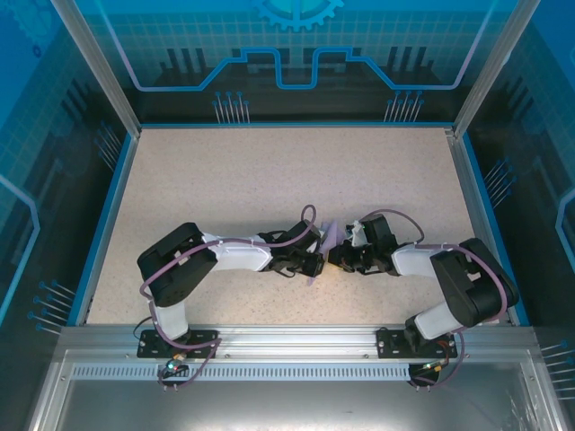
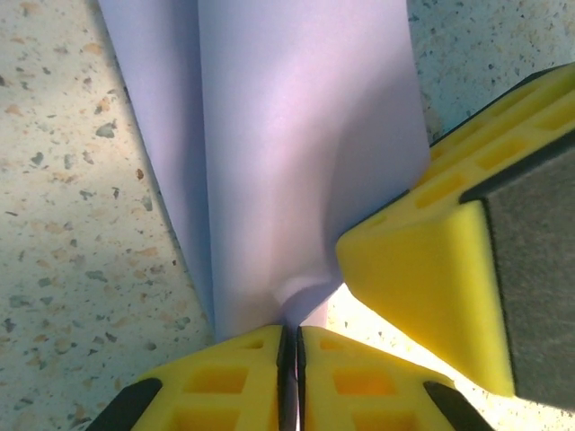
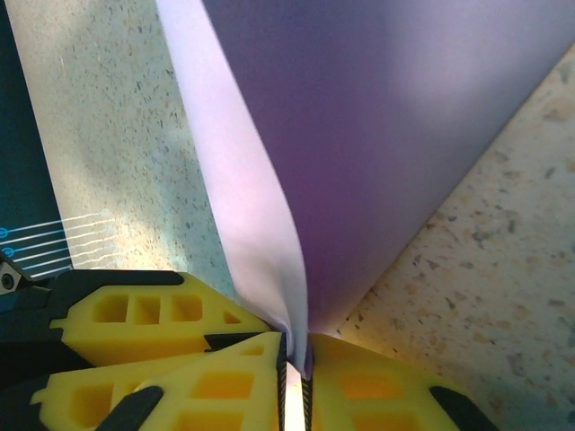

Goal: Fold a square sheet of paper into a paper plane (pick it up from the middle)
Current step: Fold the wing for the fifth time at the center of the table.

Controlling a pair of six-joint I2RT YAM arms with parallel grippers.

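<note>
Yellow fingertips point(image 2: 238, 373) of the left gripper point(image 2: 289, 357) press together at the frame's bottom edge, clamped on the lilac sheet of paper point(image 2: 296, 135); the right gripper point(image 3: 295, 364) pinches it likewise. Folding seems barely begun: one loose bend, no nose or wings yet. Farther up, the sheet's edges run out of frame above the speckled table point(image 2: 54, 180).

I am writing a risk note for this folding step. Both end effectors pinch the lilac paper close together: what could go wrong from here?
1. The left end effector and right end effector grip the thin paper side by side; pulling apart could tear it.
2. Their yellow fingers nearly touch, so they might collide.
3. The paper stands curved, not flat, so a crease may go crooked.
</note>
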